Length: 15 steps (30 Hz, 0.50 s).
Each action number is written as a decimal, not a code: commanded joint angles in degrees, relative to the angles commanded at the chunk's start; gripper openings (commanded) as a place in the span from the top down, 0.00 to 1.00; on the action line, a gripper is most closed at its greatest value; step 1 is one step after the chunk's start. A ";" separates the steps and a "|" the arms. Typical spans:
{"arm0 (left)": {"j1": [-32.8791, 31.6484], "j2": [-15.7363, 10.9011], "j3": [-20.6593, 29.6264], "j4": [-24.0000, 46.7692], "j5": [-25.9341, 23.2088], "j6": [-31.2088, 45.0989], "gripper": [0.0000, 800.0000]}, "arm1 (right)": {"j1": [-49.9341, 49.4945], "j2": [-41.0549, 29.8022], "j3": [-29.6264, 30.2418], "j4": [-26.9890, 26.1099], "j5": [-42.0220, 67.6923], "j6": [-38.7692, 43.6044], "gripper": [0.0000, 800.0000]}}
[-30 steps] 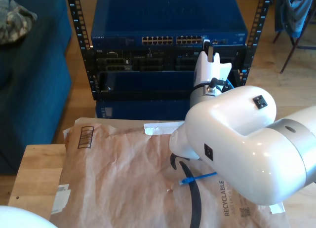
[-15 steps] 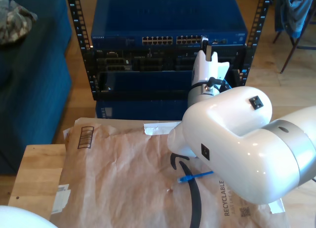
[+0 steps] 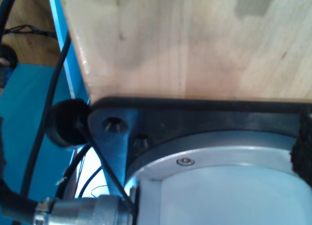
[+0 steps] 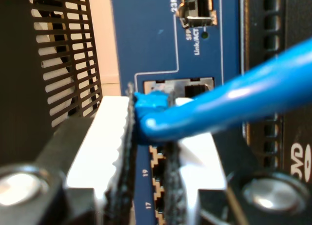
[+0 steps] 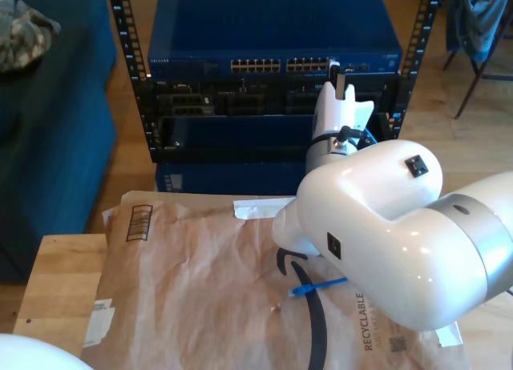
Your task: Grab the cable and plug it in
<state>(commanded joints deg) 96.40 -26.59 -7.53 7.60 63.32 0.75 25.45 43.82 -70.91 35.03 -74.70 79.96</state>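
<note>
In the first wrist view a wooden tabletop (image 3: 195,40) lies beyond my first gripper's mount, and I cannot tell how its jaws stand. In the second wrist view my second gripper (image 4: 148,137) is clamped on the cable (image 4: 234,101) just behind its plug (image 4: 152,99), which sits at an open port of the blue switch (image 4: 146,35); I judge a straight, level push seats it best. In the exterior view the cable's free end lies on the brown paper mailer (image 5: 200,290), nearer than the rack (image 5: 132,82) holding the switch.
</note>
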 joint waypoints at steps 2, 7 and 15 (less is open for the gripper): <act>0.00 0.00 0.00 0.00 0.00 0.00 0.00 | 0.00 0.00 -0.18 0.00 0.00 0.00 1.00; 0.00 0.00 0.00 0.00 0.00 0.00 0.00 | 0.00 0.26 -1.14 0.00 0.09 -0.09 1.00; 0.00 0.00 0.00 0.00 0.00 0.00 0.00 | 0.09 0.18 -0.62 0.00 0.09 -0.09 1.00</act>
<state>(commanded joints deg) 96.40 -26.59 -7.53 7.60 63.32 0.75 25.54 44.00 -71.53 35.03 -74.62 79.87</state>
